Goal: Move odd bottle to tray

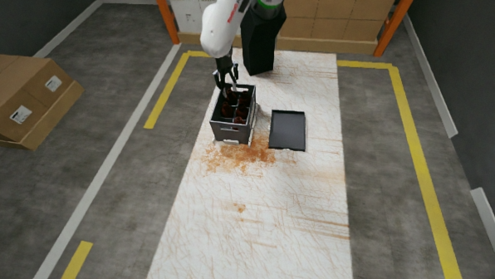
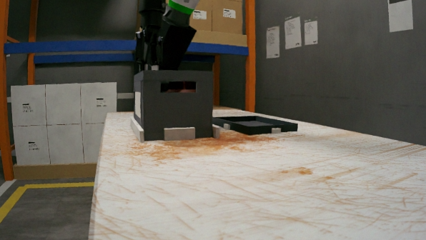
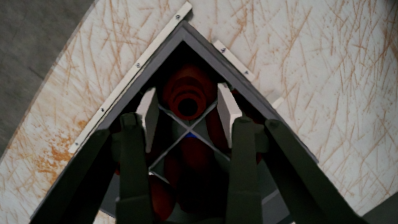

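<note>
Steadily, from my remote view overhead, the white arm link (image 1: 216,33) slants down from twelve o'clock, pointing the gripper (image 1: 230,89) (image 2: 150,67) (image 3: 187,98) into the bottle crate (image 1: 230,134) (image 2: 175,114) (image 3: 212,54). I see its fingers apart, flanking the corner bottle (image 3: 188,86) at the wrist view's twelve o'clock. Bottles stand in the crate; the shallow black tray (image 1: 287,129) (image 2: 257,123) lies towards four o'clock.

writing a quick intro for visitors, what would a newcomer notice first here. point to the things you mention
The orange-brown stain (image 1: 245,154) (image 2: 171,148) on the white table (image 1: 266,257) (image 2: 250,207) probably catches the eye first, spread in front of the dark crate (image 1: 230,134) (image 2: 179,114). Next comes the white arm (image 1: 218,35), reaching down to the crate with its black gripper (image 1: 230,86) (image 3: 187,98) open around a bottle's neck (image 3: 188,106).
</note>
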Controlling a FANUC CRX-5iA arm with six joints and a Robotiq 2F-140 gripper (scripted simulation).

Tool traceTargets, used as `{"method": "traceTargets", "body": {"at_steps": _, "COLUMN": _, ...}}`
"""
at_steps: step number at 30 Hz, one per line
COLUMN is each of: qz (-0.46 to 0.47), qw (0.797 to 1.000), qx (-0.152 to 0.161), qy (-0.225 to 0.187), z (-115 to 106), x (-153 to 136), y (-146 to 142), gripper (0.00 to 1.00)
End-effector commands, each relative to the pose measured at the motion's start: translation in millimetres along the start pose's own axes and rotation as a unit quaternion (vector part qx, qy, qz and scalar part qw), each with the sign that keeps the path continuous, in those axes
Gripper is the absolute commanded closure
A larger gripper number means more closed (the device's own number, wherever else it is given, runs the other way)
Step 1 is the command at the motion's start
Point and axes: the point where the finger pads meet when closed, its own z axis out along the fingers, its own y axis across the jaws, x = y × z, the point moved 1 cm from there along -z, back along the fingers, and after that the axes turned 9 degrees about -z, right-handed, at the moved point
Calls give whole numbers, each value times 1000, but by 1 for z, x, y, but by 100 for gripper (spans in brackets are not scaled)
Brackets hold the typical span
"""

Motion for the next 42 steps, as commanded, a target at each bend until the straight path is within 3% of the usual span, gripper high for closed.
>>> {"method": "traceTargets", "body": {"at_steps": 1, "qz": 0, "qw": 1000, "qx": 0, "qy": 0, "z": 0, "x": 0, "y": 0, "gripper": 56}}
{"method": "traceTargets", "body": {"at_steps": 35, "qz": 0, "qw": 1000, "qx": 0, "qy": 0, "z": 0, "x": 0, "y": 0, "gripper": 56}}
{"method": "traceTargets", "body": {"at_steps": 36, "qz": 0, "qw": 1000, "qx": 0, "qy": 0, "z": 0, "x": 0, "y": 0, "gripper": 90}}
{"method": "traceTargets", "body": {"at_steps": 42, "qz": 0, "qw": 1000, "qx": 0, "qy": 0, "z": 0, "x": 0, "y": 0, "gripper": 90}}
